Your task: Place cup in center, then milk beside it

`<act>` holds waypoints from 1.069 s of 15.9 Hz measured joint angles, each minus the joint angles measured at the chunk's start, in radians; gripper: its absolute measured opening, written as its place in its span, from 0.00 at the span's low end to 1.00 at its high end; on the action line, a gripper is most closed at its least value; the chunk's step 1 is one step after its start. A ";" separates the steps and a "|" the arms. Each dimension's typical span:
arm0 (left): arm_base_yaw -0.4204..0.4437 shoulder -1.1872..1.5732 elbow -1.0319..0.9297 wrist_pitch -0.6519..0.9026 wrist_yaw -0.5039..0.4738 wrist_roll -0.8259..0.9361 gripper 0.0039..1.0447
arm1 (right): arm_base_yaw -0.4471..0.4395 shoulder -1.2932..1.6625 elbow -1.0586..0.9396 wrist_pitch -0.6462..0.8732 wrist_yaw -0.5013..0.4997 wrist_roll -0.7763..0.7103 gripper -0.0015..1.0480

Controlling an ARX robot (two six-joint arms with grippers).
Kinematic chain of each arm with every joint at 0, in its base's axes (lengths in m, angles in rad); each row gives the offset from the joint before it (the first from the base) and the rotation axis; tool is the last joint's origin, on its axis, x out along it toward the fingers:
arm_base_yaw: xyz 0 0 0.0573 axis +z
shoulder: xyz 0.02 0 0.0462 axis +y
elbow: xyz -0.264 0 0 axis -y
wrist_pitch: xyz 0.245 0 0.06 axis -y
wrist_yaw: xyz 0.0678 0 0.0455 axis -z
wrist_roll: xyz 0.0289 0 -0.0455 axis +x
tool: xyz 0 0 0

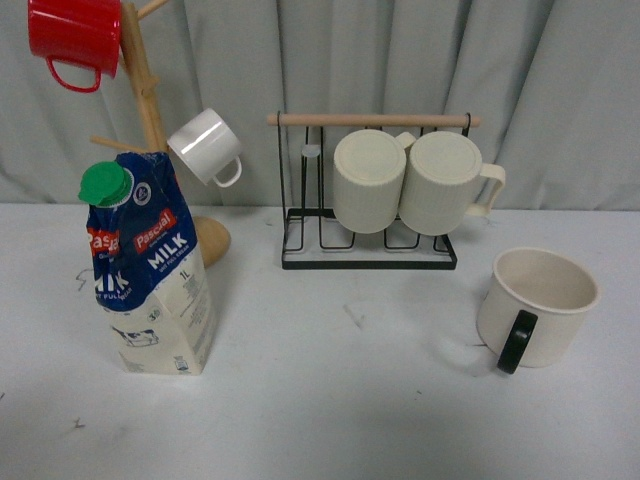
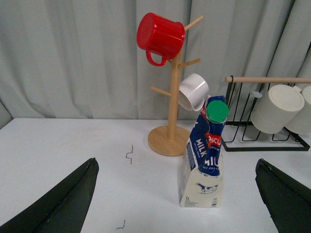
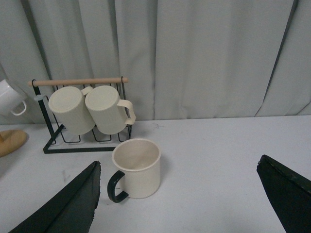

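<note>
The cup point(image 3: 138, 167), a wide cream mug with a black handle, sits upright on the tabletop point(image 1: 330, 400) just ahead of the right hand point(image 3: 179, 161), its handle turned back toward that hand. The hand's two fingers point(image 3: 73, 204) stand wide apart and hold nothing. The milk point(image 2: 204, 160), a blue-topped carton with a green cap, stands upright ahead of the left hand point(image 2: 176, 160), whose fingers are likewise spread and empty. Well beyond the right hand, past the cup, a black wire rack point(image 1: 370, 255) carries two ribbed cream mugs point(image 1: 368, 180). Beyond the left hand, behind the carton, a wooden mug tree point(image 1: 150, 110) holds a red mug point(image 1: 75, 40) and a small white cup point(image 1: 205, 145).

By the look of it, the first step has not begun: the cup lies off to the right hand's side, the middle ground before the rack is bare. The next move seems to call for the right hand to reach forward, close on the cup's wall or handle, and carry it across toward the left hand, leaving room for the carton.
</note>
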 joint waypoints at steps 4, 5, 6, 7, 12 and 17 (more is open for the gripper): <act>0.000 0.000 0.000 0.000 0.000 0.000 0.94 | 0.000 0.000 0.000 0.000 0.000 0.000 0.94; 0.000 0.000 0.000 0.000 0.000 0.000 0.94 | 0.000 0.000 0.000 0.000 0.000 0.000 0.94; 0.000 0.000 0.000 0.000 0.000 0.000 0.94 | 0.000 0.000 0.000 0.000 0.000 0.000 0.94; 0.000 0.000 0.000 0.000 0.000 0.000 0.94 | 0.000 0.000 0.000 0.000 0.000 0.000 0.94; 0.000 0.000 0.000 0.000 0.000 0.000 0.94 | 0.000 0.000 0.000 0.000 0.000 0.000 0.94; 0.000 0.000 0.000 0.000 0.000 0.000 0.94 | 0.000 0.000 0.000 0.000 0.000 0.000 0.94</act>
